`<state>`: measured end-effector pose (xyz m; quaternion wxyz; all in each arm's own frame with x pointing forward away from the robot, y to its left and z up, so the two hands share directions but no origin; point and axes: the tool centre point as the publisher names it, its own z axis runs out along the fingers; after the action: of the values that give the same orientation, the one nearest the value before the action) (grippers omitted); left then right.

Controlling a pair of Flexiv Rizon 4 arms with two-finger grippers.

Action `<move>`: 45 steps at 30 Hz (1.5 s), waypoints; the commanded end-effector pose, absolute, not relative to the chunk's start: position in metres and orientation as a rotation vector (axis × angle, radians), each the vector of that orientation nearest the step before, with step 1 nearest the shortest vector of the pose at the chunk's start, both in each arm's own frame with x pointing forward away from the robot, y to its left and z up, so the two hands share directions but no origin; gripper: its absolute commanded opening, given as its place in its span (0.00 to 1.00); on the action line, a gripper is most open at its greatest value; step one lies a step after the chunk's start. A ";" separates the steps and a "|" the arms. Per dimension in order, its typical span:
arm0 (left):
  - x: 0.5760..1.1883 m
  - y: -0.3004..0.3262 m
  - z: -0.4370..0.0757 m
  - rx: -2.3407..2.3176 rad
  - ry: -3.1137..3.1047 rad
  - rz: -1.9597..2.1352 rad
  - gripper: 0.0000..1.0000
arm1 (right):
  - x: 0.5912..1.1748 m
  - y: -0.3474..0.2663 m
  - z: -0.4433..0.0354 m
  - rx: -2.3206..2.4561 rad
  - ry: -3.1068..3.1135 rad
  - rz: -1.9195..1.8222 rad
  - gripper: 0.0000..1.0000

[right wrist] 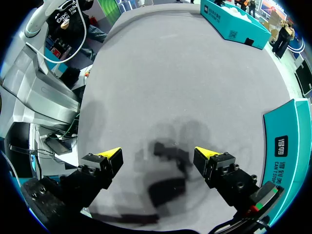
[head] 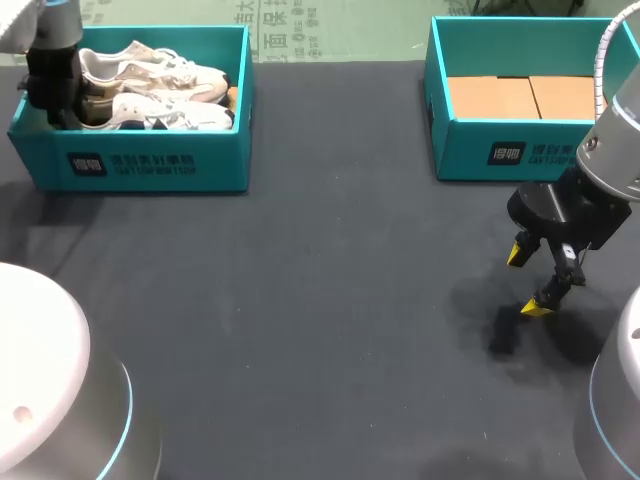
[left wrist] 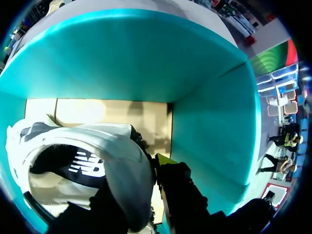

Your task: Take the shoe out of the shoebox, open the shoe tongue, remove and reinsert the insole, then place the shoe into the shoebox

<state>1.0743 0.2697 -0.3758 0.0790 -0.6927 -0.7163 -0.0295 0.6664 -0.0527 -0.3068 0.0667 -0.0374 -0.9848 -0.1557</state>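
Note:
Two white shoes lie in the left teal shoebox; the nearer shoe lies beside the farther one. My left gripper is down inside that box's left end. In the left wrist view, the shoe's white heel wall sits between the fingers of the left gripper. One yellow-tipped finger is outside the shoe and the other is in its dark opening, so the gripper is shut on the heel. My right gripper hangs open over bare table, holding nothing.
A second teal shoebox with a bare cardboard floor stands at the back right, just behind my right gripper. The dark table stretches between the two boxes. The box wall rises close beside the left gripper.

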 end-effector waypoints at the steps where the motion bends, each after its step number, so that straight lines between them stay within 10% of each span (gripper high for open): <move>1: 1.070 0.272 -0.368 -2.108 -2.149 -0.108 0.00 | 0.665 -0.053 -0.307 -0.113 -2.971 -0.468 1.00; 45: 1.064 0.277 -0.176 -2.092 -2.182 -0.236 0.00 | 0.665 -0.053 -0.307 -0.113 -2.971 -0.468 1.00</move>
<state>1.0827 0.2815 -0.2059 0.0603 -0.6880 -0.7203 -0.0651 0.6664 -0.0527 -0.3068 0.0667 -0.0374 -0.9848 -0.1557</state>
